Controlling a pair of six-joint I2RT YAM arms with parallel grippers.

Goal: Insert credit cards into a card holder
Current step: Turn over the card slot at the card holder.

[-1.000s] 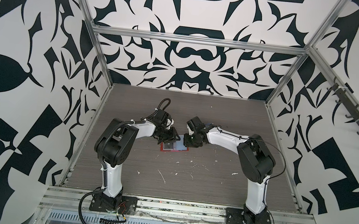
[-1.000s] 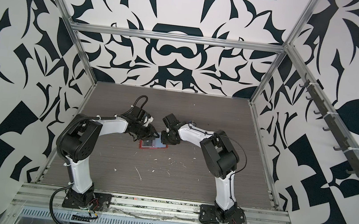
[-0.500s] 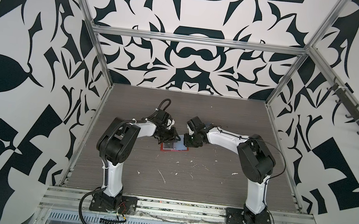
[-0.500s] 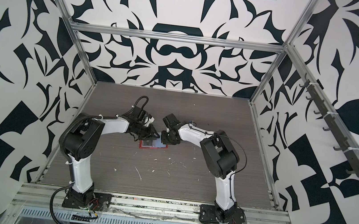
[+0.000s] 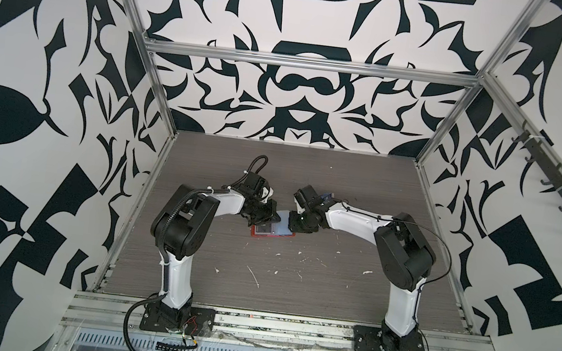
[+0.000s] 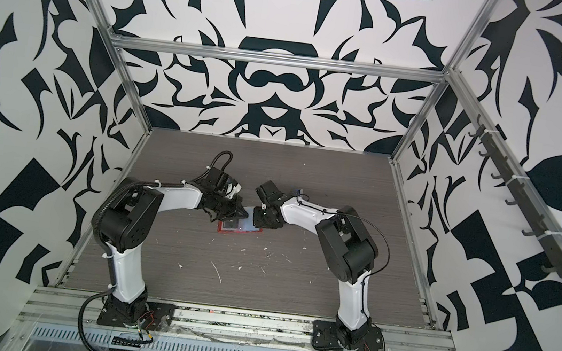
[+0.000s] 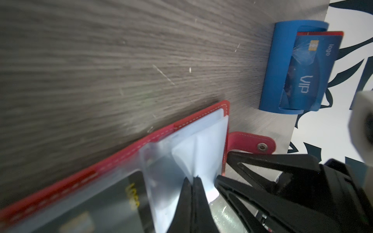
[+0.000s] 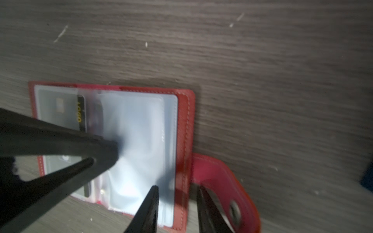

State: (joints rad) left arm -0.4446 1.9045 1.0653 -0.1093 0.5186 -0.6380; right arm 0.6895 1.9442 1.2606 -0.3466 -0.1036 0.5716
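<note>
- We see the card holder (image 5: 274, 233) lying open, long axis left-to-right in both top views.
- Our left pincer (image 7: 193, 182) is clenched on a clear sleeve (image 7: 181, 145).
- Our right pincer (image 8: 176, 188) is released, jaws apart over the edge by the snap tab (image 8: 220, 181).

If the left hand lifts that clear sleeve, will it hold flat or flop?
Likely floppy: the clear sleeve bows and creases toward the shut left hand. Probably slippery, as it looks like glossy thin film. The red card holder may drag along, since the sleeves look bound into it.
</note>
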